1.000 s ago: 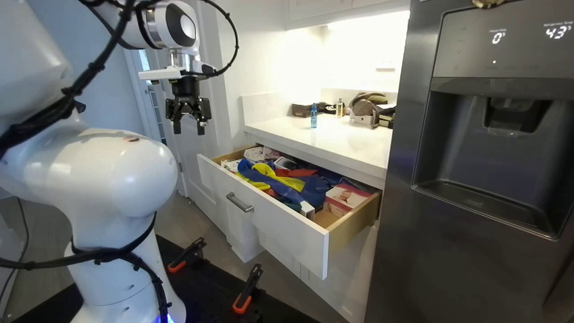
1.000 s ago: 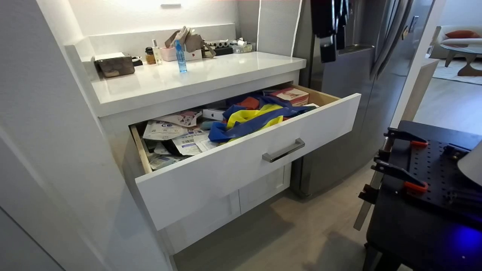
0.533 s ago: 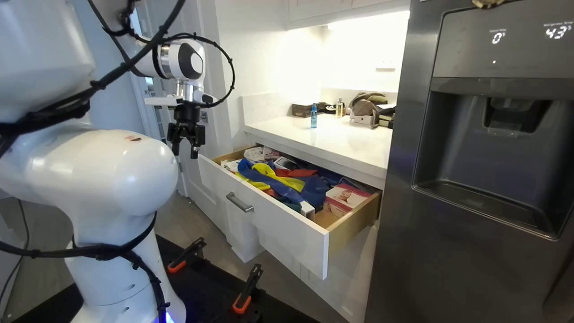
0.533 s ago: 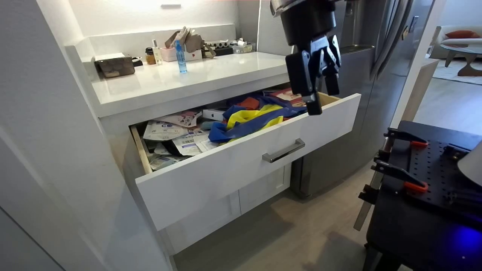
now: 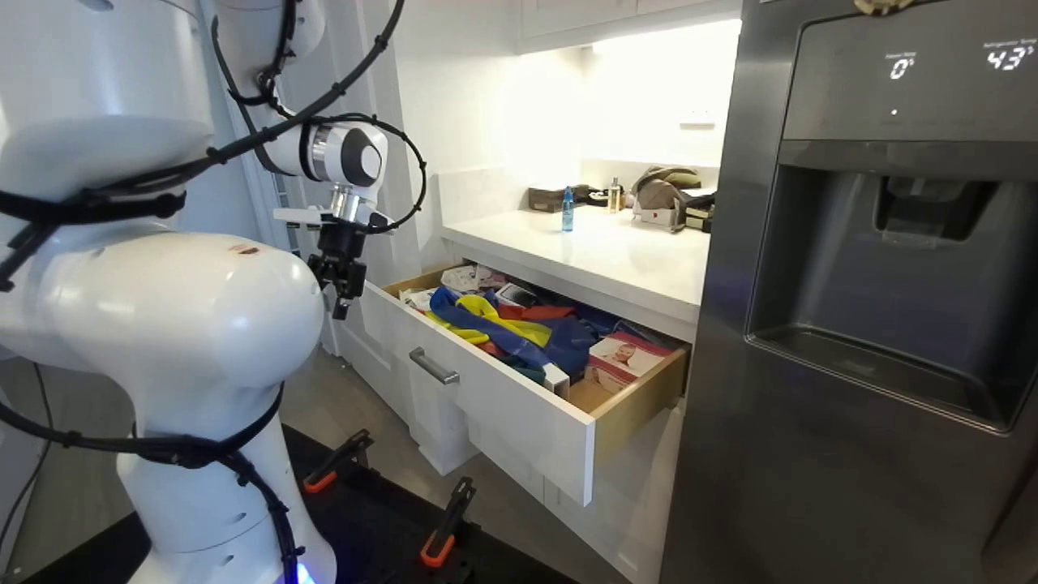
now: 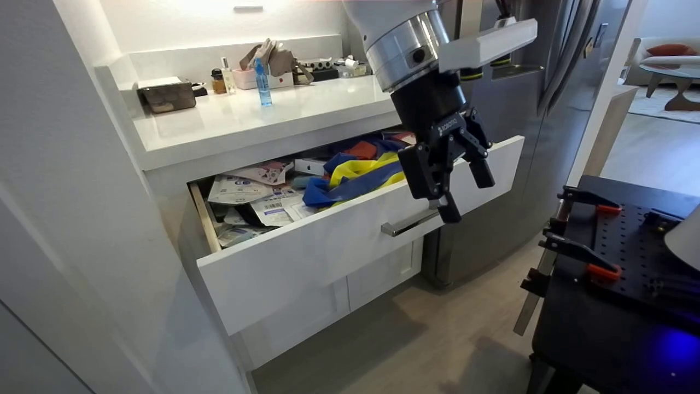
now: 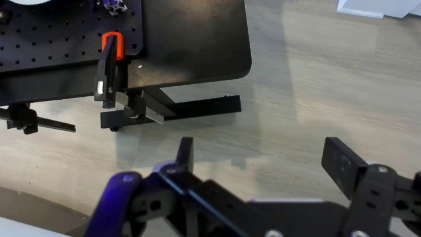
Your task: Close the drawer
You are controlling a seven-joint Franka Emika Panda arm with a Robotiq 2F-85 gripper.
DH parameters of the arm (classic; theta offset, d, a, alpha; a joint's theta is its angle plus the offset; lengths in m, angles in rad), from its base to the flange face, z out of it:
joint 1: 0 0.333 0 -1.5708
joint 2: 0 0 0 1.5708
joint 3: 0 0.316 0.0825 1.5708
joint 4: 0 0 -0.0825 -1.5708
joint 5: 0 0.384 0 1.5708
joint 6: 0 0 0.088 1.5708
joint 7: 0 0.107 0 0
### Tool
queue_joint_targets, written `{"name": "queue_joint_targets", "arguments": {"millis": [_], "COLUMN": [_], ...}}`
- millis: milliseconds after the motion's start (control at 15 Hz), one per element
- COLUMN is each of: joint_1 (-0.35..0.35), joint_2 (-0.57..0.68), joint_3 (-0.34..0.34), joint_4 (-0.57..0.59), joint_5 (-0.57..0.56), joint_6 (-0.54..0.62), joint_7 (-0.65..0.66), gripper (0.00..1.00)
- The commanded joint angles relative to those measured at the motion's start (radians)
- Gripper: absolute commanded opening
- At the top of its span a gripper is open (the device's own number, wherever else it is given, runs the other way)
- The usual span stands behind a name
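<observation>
The white drawer (image 5: pixel 507 410) is pulled open in both exterior views, its front (image 6: pixel 306 268) standing well out from the cabinet. Its metal bar handle (image 5: pixel 434 367) shows fully in an exterior view; its far end is partly hidden by a finger in an exterior view (image 6: pixel 402 224). Colourful cloth (image 6: pixel 355 178), packets and boxes lie inside. My gripper (image 6: pixel 466 197) is tilted and open, hanging on the outer side of the drawer front near the handle; contact cannot be told. It shows also in an exterior view (image 5: pixel 334 296). In the wrist view the jaws (image 7: pixel 258 153) are apart with only floor between.
A white counter (image 6: pixel 328 104) with a blue bottle (image 6: pixel 262 82) and small items is above the drawer. A dark fridge (image 5: pixel 843 422) stands beside it. My base table (image 7: pixel 197 42) has orange-and-black clamps (image 7: pixel 110 65) on its edge. Floor (image 7: pixel 329 82) lies between.
The arm has come down and the gripper has tilted, moving mostly straight down in front of the drawer's front panel. The drawer has not moved. The jaws stay open.
</observation>
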Motion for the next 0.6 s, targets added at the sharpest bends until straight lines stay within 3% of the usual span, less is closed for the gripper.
{"name": "queue_joint_targets", "arguments": {"millis": [0, 533], "joint_1": [0.031, 0.063], "joint_2": [0.086, 0.2], "joint_3": [-0.038, -0.123], "joint_4": [0.065, 0.159], "joint_5": [-0.013, -0.111], "joint_6": [-0.018, -0.01], "joint_7": [0.105, 0.287], "gripper": [1.0, 1.0]}}
